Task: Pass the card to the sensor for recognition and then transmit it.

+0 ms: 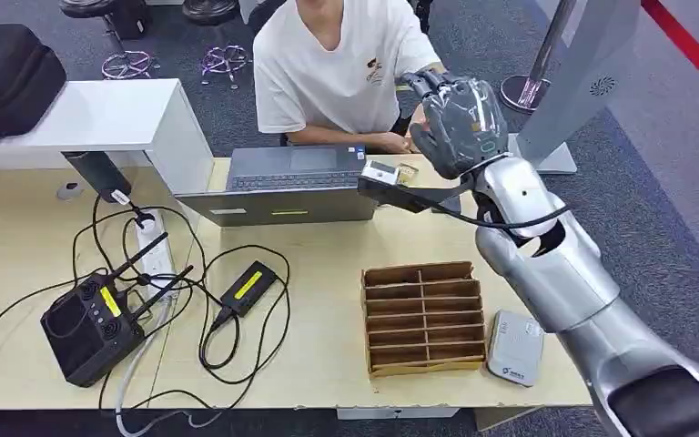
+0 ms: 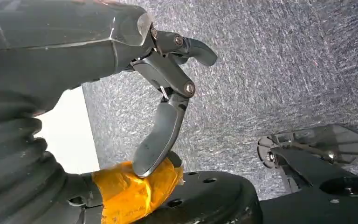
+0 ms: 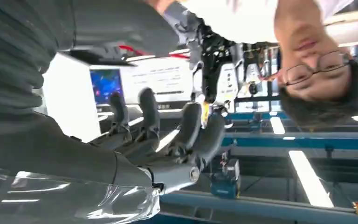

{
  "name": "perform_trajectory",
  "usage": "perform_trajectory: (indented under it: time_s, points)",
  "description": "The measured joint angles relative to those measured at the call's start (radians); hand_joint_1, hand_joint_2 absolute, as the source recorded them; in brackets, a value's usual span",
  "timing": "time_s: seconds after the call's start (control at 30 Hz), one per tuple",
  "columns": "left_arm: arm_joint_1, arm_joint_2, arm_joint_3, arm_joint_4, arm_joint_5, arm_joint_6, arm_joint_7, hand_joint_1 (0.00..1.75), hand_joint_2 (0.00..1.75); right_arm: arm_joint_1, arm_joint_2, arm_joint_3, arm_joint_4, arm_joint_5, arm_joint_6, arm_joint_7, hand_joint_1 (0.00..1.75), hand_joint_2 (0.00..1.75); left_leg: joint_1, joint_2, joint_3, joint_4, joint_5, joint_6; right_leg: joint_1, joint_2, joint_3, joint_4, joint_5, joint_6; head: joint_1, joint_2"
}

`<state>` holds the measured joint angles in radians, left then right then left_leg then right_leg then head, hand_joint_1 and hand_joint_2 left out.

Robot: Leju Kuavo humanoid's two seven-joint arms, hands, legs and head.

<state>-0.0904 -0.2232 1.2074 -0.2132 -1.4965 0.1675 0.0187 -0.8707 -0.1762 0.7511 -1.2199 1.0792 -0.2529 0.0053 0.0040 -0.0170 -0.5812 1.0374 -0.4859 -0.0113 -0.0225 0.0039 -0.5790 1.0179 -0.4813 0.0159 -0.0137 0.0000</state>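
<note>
From the head, we see our right hand [image 1: 460, 123] raised far right toward the person [image 1: 332, 64]; it holds nothing; where the card is we cannot tell. At the left wrist, our left hand [image 2: 168, 93] hangs, fingers loosely apart, holding nothing. At the right wrist, fingers [image 3: 186, 126] extend. We judge a card light, stiff, slippery: pinch an edge.

White T-shirt [image 1: 328, 73], grey laptop [image 1: 291, 182], pale wooden table [image 1: 18, 246], brown cardboard organiser [image 1: 423, 319], black controller [image 1: 91, 328]
</note>
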Motion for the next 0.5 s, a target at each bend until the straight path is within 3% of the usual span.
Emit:
perform_trajectory:
  time_s: [0.27, 0.5]
  points:
    - [0.001, 0.000, -0.002, 0.000, -0.002, 0.003, 0.006, 0.00, 1.75, -0.007, 0.013, -0.016, 0.113, 0.024, -0.058, 0.013, 0.00, 1.75, 0.000, 0.000, 0.000, 0.001, 0.000, 0.000, 0.000, 0.000, 0.000, -0.001, 0.000, 0.000, 0.000, 0.000]
    - [0.003, 0.000, -0.002, 0.000, 0.007, 0.005, 0.020, 0.00, 1.75, -0.027, -0.066, -0.102, 0.272, 0.076, -0.132, 0.052, 0.00, 1.75, -0.001, -0.003, -0.001, 0.003, 0.000, 0.000, 0.000, -0.003, 0.000, -0.001, 0.000, 0.000, 0.000, 0.000]
